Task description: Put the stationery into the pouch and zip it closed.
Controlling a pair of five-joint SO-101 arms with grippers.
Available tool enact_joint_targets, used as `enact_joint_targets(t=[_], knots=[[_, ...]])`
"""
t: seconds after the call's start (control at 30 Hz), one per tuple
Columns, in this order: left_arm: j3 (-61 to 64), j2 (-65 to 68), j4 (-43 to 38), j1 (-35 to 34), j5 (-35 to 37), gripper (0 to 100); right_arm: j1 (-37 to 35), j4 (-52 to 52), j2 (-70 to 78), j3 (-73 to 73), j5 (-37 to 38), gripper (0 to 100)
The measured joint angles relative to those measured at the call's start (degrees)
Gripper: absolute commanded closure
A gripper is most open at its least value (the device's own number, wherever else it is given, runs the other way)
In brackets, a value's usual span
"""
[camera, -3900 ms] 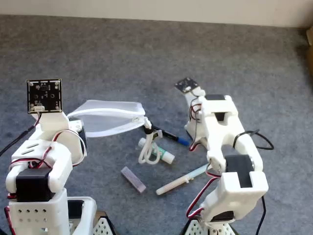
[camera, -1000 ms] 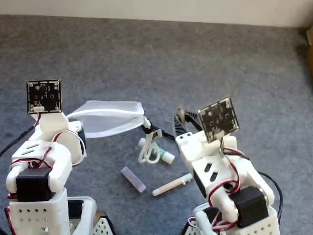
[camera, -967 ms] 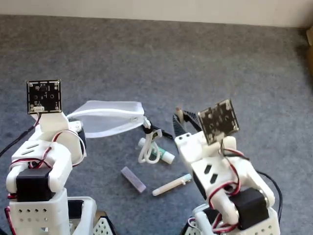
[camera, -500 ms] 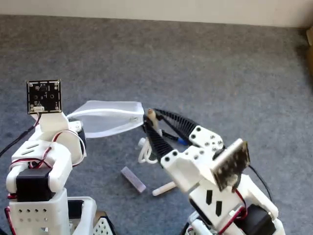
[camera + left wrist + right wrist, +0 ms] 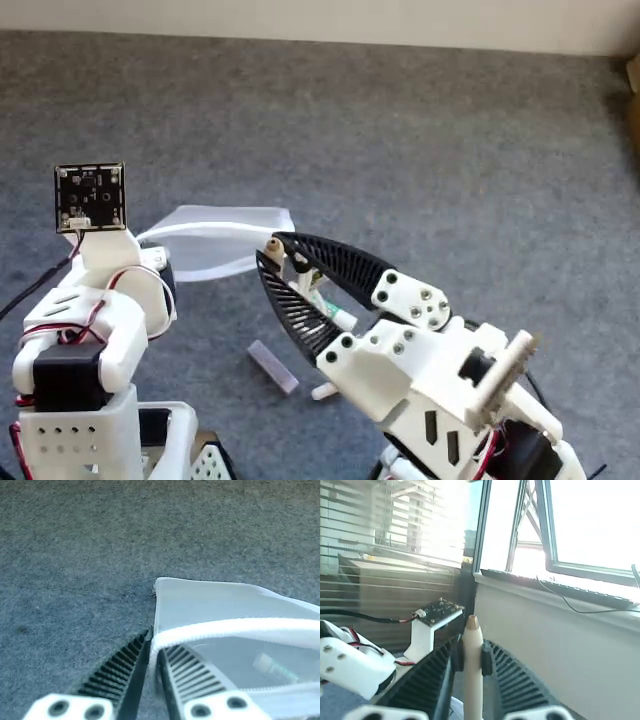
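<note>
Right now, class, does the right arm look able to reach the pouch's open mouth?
Probably yes: the left hand holds the pouch by its rim, and the right hand, gripping a pen, hovers at the mouth with nothing between.

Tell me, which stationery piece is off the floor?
The beige pen, pinched in the right arm's fingers; the lilac block and white stick lie on the carpet.

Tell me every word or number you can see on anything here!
No text here can be read.
Green-and-white tube seen through the clear plastic pouch: its marks are too blurred to read.
Black square circuit board on the left arm: its markings are too small to read.
Cream-coloured pen held in the right end effector: no print shows on it.
</note>
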Motion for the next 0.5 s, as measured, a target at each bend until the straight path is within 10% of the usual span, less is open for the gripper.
enact_joint_targets(t=[0.5], knots=[[0.0, 0.1, 0.0, 0.0, 0.0, 99, -0.9, -21.5, 0.6, 14.2, 0.2, 99.4]])
